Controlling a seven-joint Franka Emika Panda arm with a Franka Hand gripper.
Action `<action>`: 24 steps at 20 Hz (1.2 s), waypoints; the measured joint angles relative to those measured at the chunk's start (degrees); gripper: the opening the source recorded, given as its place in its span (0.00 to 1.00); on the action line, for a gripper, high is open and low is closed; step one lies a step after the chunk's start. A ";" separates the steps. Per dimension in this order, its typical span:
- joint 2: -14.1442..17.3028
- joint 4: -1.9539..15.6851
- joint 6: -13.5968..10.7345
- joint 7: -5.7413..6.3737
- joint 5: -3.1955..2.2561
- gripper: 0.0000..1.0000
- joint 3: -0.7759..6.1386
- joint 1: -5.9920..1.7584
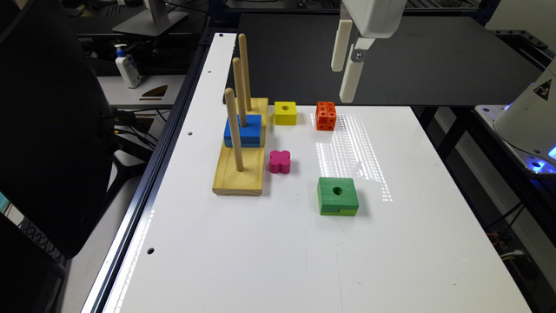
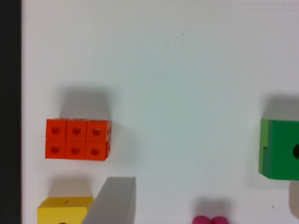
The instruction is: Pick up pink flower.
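The pink flower [image 1: 279, 161] is a small magenta clover-shaped block lying flat on the white table [image 1: 304, 261], just beside the wooden peg base. In the wrist view only its rounded lobes [image 2: 210, 220] peek in at the picture's edge. My gripper [image 1: 342, 82] hangs high above the bare table between the orange studded cube [image 1: 325, 115] and the green block, well away from the flower. It is open with nothing held: in the wrist view one finger [image 2: 114, 203] shows near the yellow block and the other [image 2: 294, 200] at the frame's edge, so my gripper [image 2: 205, 182] spans bare table.
A wooden base [image 1: 239, 174] with three upright pegs carries a blue block [image 1: 243, 130]. A yellow block [image 1: 285, 113] lies beyond the flower; a green square block [image 1: 337, 195] lies nearer, toward the exterior view's right. The table's black edge [image 2: 9, 112] runs beside the orange cube [image 2: 77, 140].
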 joint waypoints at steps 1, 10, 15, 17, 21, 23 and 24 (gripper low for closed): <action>0.04 0.12 0.00 0.02 0.00 1.00 0.04 0.00; 4.03 4.65 0.00 0.88 0.00 1.00 0.79 0.00; 6.73 7.32 0.00 0.91 0.00 1.00 0.80 -0.02; 7.57 8.24 0.00 0.92 0.00 1.00 0.80 -0.02; 8.61 9.41 0.00 0.92 0.00 1.00 0.80 -0.03; 8.86 9.71 0.00 0.93 0.00 1.00 0.80 -0.03; 8.96 9.81 0.00 0.93 0.00 1.00 0.80 -0.03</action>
